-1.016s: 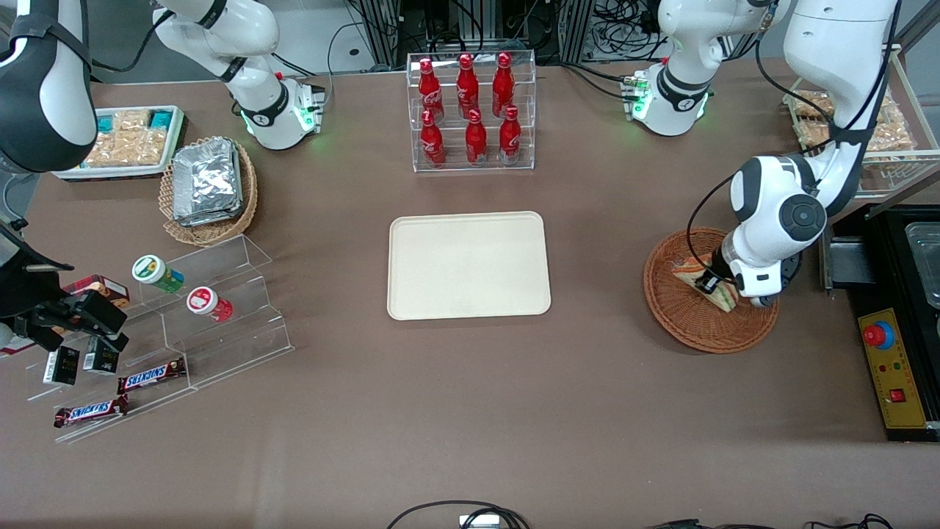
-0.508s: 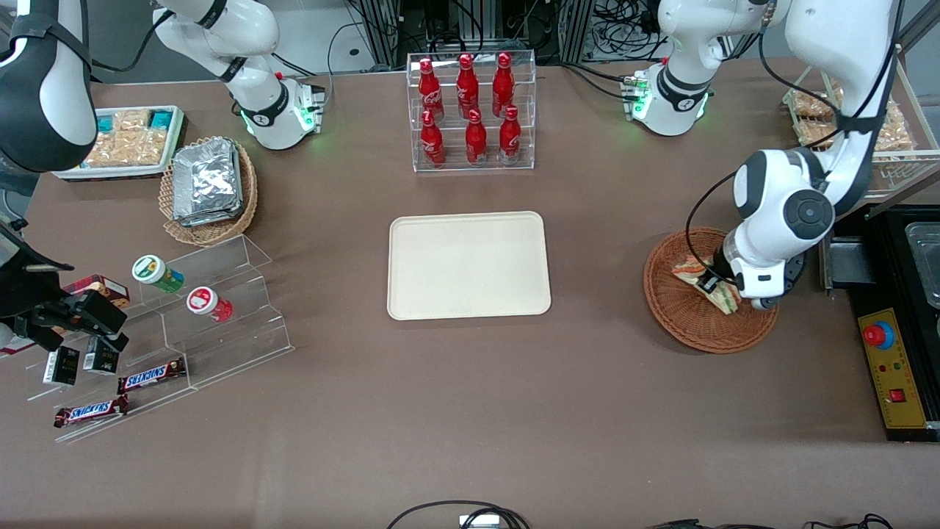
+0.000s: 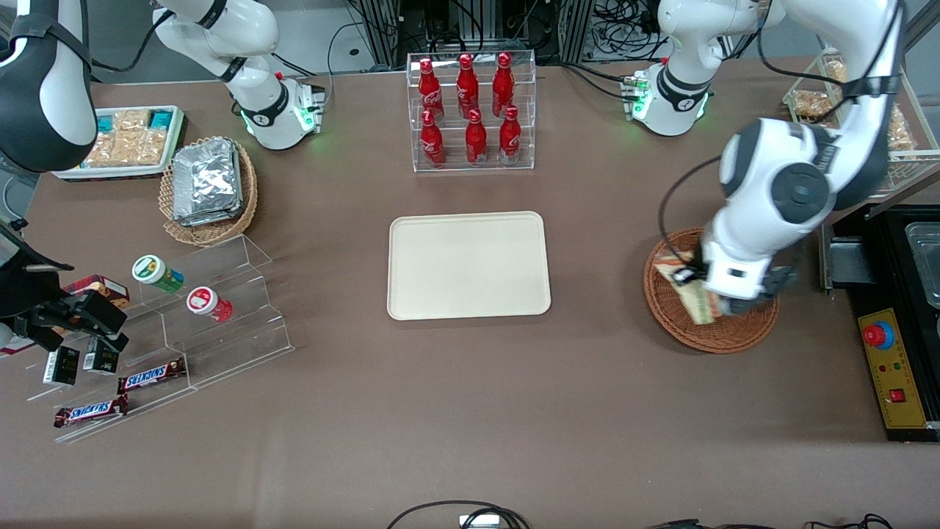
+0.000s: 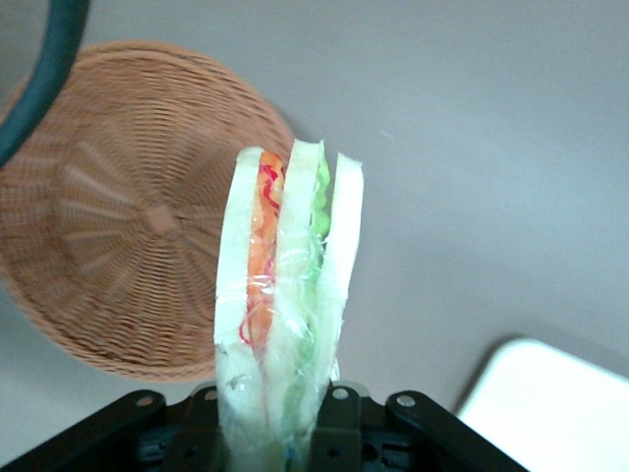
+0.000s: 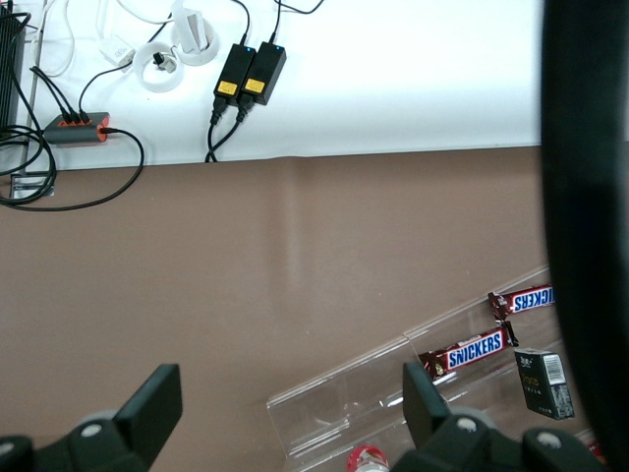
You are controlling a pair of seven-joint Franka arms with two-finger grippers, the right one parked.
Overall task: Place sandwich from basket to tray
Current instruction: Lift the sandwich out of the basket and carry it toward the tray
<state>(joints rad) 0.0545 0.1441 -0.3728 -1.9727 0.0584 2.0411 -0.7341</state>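
Note:
My left gripper (image 3: 705, 294) (image 4: 278, 413) is shut on the sandwich (image 4: 285, 295), a wrapped wedge of pale bread with orange, red and green layers. It hangs lifted clear above the round reddish-brown wicker basket (image 3: 664, 308) (image 4: 118, 216), which shows nothing inside in the left wrist view. In the front view the sandwich (image 3: 694, 297) pokes out under the wrist, over the basket. The cream tray (image 3: 468, 264) lies flat at the table's middle, toward the parked arm from the basket; one corner of the tray (image 4: 550, 403) shows in the left wrist view.
A clear rack of red bottles (image 3: 470, 110) stands farther from the front camera than the tray. A tan basket of foil packets (image 3: 208, 189), clear stepped shelves (image 3: 183, 316) and snack bars sit toward the parked arm's end. A black unit with a red button (image 3: 879, 335) flanks the basket.
The left arm has risen and swung a little toward the tray, lifting the sandwich up out of the basket. The basket stays put.

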